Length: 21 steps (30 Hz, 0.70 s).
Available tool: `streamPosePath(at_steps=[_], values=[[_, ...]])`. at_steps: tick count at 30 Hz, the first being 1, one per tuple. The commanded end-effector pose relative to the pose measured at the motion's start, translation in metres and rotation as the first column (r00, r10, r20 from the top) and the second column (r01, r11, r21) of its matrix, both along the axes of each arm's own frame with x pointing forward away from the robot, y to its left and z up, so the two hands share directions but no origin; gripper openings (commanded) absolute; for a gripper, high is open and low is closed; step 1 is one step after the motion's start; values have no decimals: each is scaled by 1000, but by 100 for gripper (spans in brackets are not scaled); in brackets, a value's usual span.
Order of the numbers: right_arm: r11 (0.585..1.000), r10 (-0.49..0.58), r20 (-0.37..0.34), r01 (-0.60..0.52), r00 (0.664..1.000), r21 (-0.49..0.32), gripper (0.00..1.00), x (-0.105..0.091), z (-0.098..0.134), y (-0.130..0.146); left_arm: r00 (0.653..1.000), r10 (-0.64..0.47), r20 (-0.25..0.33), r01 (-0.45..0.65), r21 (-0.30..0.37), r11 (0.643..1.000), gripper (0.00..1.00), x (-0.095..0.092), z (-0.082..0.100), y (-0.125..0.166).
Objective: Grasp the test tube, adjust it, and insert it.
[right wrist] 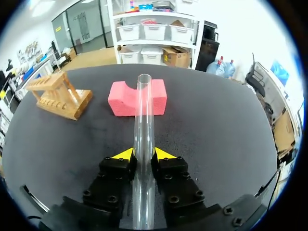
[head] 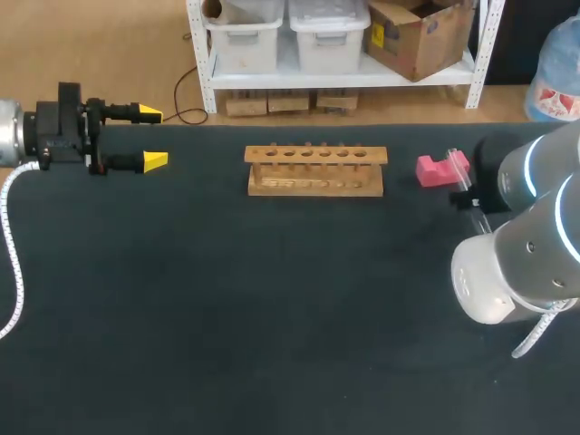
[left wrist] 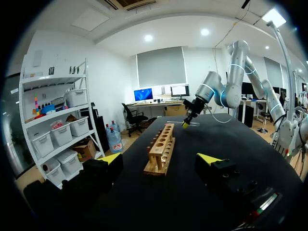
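At table's right side, right gripper [right wrist: 140,155] clamped on test tube [right wrist: 143,120] — tube runs out past fingertips toward pink block [right wrist: 137,97], likely needing reorientation before insertion. Wooden rack [head: 315,169] mid-table. Left gripper [head: 152,138] far left, fingers apart — probably ready for regrasp.

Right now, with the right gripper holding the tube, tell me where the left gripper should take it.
Probably the bare length of the tube sticking out ahead of the right gripper, short of its open mouth. Come from the side, closing across the round wall: it is slim and straight, and the rear part is clamped. The left gripper is open.
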State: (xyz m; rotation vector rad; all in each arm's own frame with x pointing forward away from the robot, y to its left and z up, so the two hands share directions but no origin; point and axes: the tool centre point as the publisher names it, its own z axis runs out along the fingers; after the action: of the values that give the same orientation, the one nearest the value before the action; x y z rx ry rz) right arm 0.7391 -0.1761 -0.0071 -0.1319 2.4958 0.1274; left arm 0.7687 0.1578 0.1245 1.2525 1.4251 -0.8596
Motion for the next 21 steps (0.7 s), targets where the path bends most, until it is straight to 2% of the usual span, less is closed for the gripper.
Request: streamPosePath(at_steps=[1, 7, 12, 16, 19, 21], values=[[999, -43, -19, 43, 999, -26, 0, -5, 17, 6, 1000, 3, 5, -2, -3, 1000, 100, -1, -1, 0], [991, -136, -31, 136, 990, -5, 0, -7, 40, 17, 1000, 3, 5, -2, -3, 1000, 100, -1, -1, 0], [970, -242, -135, 241, 961, -24, 0, -9, 57, 31, 1000, 3, 5, -2, -3, 1000, 100, -1, -1, 0], [956, -291, -187, 290, 938, -37, 0, -12, 68, 43, 1000, 3, 5, -2, -3, 1000, 100, -1, -1, 0], [949, -315, -172, 308, 933, -67, 0, -14, 74, 51, 1000, 3, 5, -2, -3, 1000, 100, -1, -1, 0], [946, -324, -174, 319, 930, -55, 0, -16, 77, 56, 1000, 3, 5, -2, -3, 1000, 100, -1, -1, 0]])
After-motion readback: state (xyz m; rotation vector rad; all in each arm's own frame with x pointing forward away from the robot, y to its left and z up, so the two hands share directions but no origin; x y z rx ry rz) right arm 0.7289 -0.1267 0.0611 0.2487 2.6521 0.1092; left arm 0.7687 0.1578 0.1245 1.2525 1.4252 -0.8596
